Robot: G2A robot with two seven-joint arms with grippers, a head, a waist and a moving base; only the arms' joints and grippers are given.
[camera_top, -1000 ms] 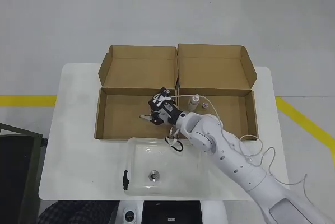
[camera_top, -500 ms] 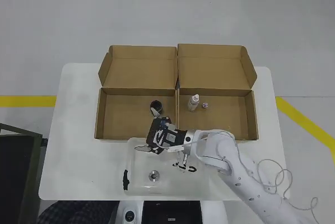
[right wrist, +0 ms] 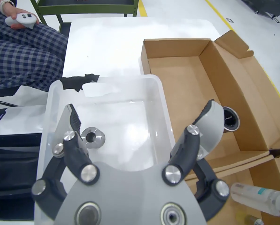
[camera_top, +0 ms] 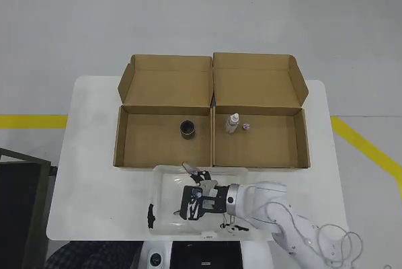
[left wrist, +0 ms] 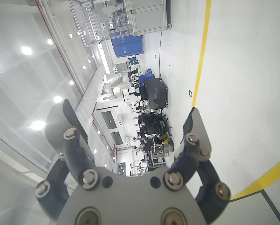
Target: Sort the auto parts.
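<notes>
The right gripper [right wrist: 140, 112] hangs over the clear plastic bin [right wrist: 102, 78], its fingers [right wrist: 71, 118] spread wide and empty. The silver metal ring with a centre hole [right wrist: 93, 137] lies on the bin floor just beside one finger, well off from the other. Past that other finger, a black cylindrical cup [right wrist: 230, 119] sits in a brown cardboard box [right wrist: 177, 71], and a small clear bottle [right wrist: 257, 196] lies in the neighbouring cardboard box [camera_top: 275, 144]. Sorting looks nearly done, with the ring the last piece left. The left gripper [left wrist: 130, 111] points out at the hall, fingers wide, holding nothing.

High above the clear bin [right wrist: 163, 94] hangs the spread right claw [right wrist: 141, 106], a metal bushing [right wrist: 93, 137] just beside one finger.
</notes>
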